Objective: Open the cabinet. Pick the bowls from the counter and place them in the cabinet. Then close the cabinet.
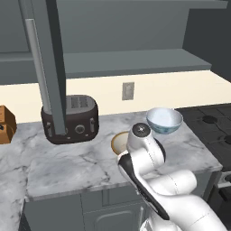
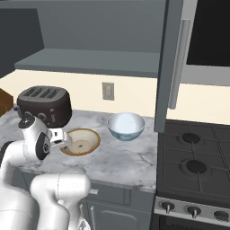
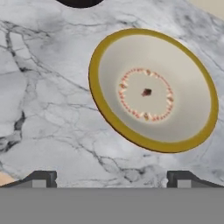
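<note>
Gripper (image 3: 112,178) gapes above gold-rimmed cream bowl (image 3: 152,89).

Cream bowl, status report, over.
Gripper open, above counter. Cream bowl ahead, not gripped. White bowl waits alongside. Cabinet door open; toaster close by.

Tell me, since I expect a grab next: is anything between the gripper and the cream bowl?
Nothing visible. The open gripper hangs above the cream bowl, with bare marble counter around it; the toaster and blue-patterned bowl sit off to the sides.
</note>
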